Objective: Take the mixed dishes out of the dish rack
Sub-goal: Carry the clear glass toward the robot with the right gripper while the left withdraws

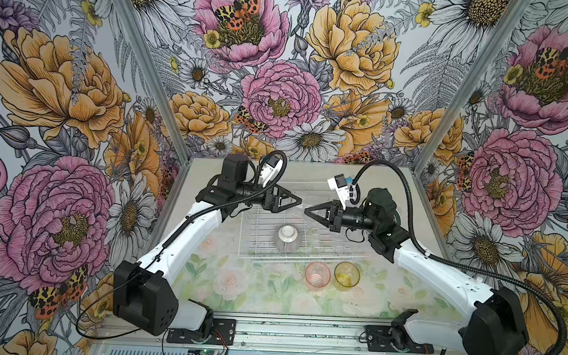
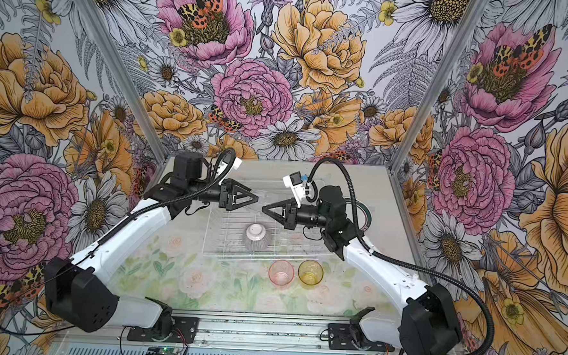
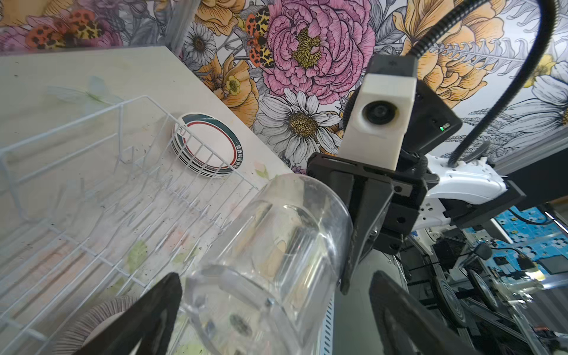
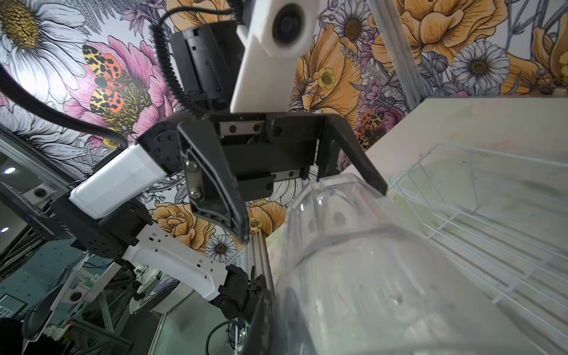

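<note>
A clear tumbler [image 3: 276, 246] hangs over the dish rack [image 1: 338, 253] between both grippers. My right gripper [image 4: 276, 322] is shut on its wall near the rim. My left gripper [image 3: 276, 307] stands open round its base, the fingers [image 3: 147, 322] apart from the plastic. In both top views the two grippers meet tip to tip, left [image 1: 298, 198] and right [image 1: 307, 211]. A ribbed grey-purple bowl [image 1: 287, 238] lies upside down in the rack. A pink tumbler [image 1: 317, 275] and an amber tumbler [image 1: 347, 274] stand on the table in front of the rack.
A stack of white plates with teal-and-red rims [image 3: 209, 147] sits on the table just outside the rack's right end, half hidden behind my right arm in a top view [image 2: 365, 219]. Upright prongs [image 3: 172, 190] line the rack. Floral walls close in on three sides.
</note>
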`<state>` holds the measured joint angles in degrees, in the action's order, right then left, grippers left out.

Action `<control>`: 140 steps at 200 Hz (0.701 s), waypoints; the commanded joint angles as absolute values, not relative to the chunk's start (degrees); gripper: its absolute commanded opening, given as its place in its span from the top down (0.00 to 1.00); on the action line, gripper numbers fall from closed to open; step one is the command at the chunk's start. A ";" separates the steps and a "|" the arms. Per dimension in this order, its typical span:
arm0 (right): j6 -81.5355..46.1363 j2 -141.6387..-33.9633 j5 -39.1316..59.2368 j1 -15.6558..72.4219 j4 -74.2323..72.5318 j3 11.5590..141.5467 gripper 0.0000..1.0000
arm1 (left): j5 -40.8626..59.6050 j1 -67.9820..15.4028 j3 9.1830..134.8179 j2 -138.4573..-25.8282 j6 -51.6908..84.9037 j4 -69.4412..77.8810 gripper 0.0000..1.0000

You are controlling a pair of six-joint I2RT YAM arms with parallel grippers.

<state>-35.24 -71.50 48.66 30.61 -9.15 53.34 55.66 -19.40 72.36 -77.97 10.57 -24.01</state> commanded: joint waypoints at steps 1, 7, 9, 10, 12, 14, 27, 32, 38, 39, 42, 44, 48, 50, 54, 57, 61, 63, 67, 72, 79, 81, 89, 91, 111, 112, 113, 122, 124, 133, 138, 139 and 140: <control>-22.05 -68.76 40.89 32.37 11.05 59.60 1.00 | 43.01 -18.08 72.60 -73.53 8.84 -26.18 0.03; -20.68 -68.51 39.97 32.90 13.10 60.73 1.00 | 39.75 -17.94 72.60 -72.79 8.33 -27.26 0.03; -20.40 -68.50 39.59 33.10 14.04 61.11 1.00 | 38.52 -17.93 72.62 -72.51 8.19 -27.65 0.03; -20.13 -68.48 39.44 33.20 14.49 61.27 1.00 | 37.94 -17.89 72.56 -72.38 8.09 -27.80 0.03; -19.60 -68.47 39.00 33.37 15.38 61.68 1.00 | 36.97 -17.83 72.55 -72.21 7.98 -28.15 0.03; -19.20 -68.47 38.51 33.61 16.24 62.09 1.00 | 35.61 -17.82 72.56 -71.93 7.75 -28.55 0.03; -15.30 -68.73 33.09 36.53 23.89 65.43 1.00 | 28.66 -17.51 72.27 -70.49 6.68 -30.26 0.03; -13.52 -69.16 30.74 38.07 27.15 67.03 1.00 | 26.26 -17.35 72.17 -70.12 6.38 -31.00 0.02; -11.55 -69.82 27.60 40.21 30.97 68.95 1.00 | 23.72 -17.23 72.28 -69.80 5.97 -32.06 0.02; -11.36 -69.93 27.34 40.41 31.66 69.23 1.00 | 23.33 -17.23 72.31 -69.75 5.93 -32.16 0.02; -10.32 -70.35 25.71 41.64 33.49 70.23 1.00 | 22.21 -17.06 72.35 -69.70 5.66 -32.68 0.02; -9.72 -70.74 24.80 42.25 34.72 70.73 1.00 | 21.61 -16.94 72.38 -69.70 5.44 -32.96 0.02; -8.62 -71.37 23.19 43.82 37.03 72.11 1.00 | 20.40 -16.86 72.49 -69.70 5.09 -33.63 0.02; -8.04 -71.68 22.43 44.62 38.17 72.70 1.00 | 19.80 -16.76 72.55 -69.76 4.92 -34.01 0.02; -7.07 -72.28 20.98 45.98 40.42 73.89 1.00 | 18.72 -16.62 72.71 -69.85 4.63 -34.61 0.02; -6.25 -72.84 19.90 47.58 42.01 74.76 1.00 | 18.13 -16.43 72.73 -69.99 4.41 -35.06 0.02; -5.47 -73.56 18.51 49.17 44.20 75.85 1.00 | 17.47 -16.21 72.86 -70.17 4.07 -35.55 0.01; -4.86 -73.91 17.77 49.60 45.26 76.44 1.00 | 16.80 -16.14 72.86 -70.23 3.94 -35.87 0.01; -3.99 -74.46 16.39 51.18 47.38 77.44 1.00 | 16.34 -15.89 72.99 -70.44 3.75 -36.37 0.01; -2.94 -75.41 14.55 52.94 49.92 78.54 1.00 | 15.74 -15.66 72.96 -70.69 3.40 -36.92 0.01; -1.76 -76.92 12.26 55.13 53.41 80.40 1.00 | 15.28 -15.26 72.93 -70.87 3.22 -37.33 0.01; -1.39 -77.37 11.59 55.84 54.48 80.81 1.00 | 15.22 -15.15 72.81 -70.91 3.22 -37.35 0.01; -0.28 -79.30 9.14 58.45 58.40 82.61 1.00 | 15.30 -14.70 72.45 -71.07 3.16 -37.35 0.01; -0.07 -79.81 8.68 59.13 59.31 83.03 1.00 | 15.34 -14.60 72.38 -71.07 3.16 -37.35 0.01; 1.35 -85.85 7.31 64.43 66.55 87.42 1.00 | 15.68 -13.74 71.99 -71.45 3.16 -37.35 0.01; 1.42 -86.17 7.30 64.69 66.89 87.61 1.00 | 15.71 -13.73 72.03 -71.50 3.16 -37.35 0.01; 1.55 -86.50 7.34 64.95 67.20 87.84 1.00 | 15.81 -13.67 72.01 -71.52 3.16 -37.35 0.01; 2.40 -89.30 7.70 67.10 69.54 89.56 1.00 | 16.12 -13.42 72.06 -71.74 3.16 -37.35 0.01; 2.62 -89.89 7.72 67.57 70.05 89.91 1.00 | 16.22 -13.42 72.07 -71.79 3.16 -37.35 0.01; 3.29 -92.40 7.44 69.01 71.73 91.07 1.00 | 16.45 -13.30 72.18 -71.98 3.15 -37.35 0.01; 3.49 -93.52 7.24 69.64 72.53 91.46 1.00 | 16.56 -13.24 72.24 -72.03 3.10 -37.35 0.01; 3.50 -93.78 7.18 69.71 72.65 91.48 1.00 | 16.63 -13.26 72.29 -72.05 3.09 -37.35 0.01; 3.55 -94.00 7.15 69.79 72.80 91.53 1.00 | 16.66 -13.22 72.31 -72.06 3.08 -37.35 0.01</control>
<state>-0.51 -89.62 11.09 66.92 62.76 88.12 17.96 -13.85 72.36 -71.81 4.27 -36.53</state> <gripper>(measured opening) 0.085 0.987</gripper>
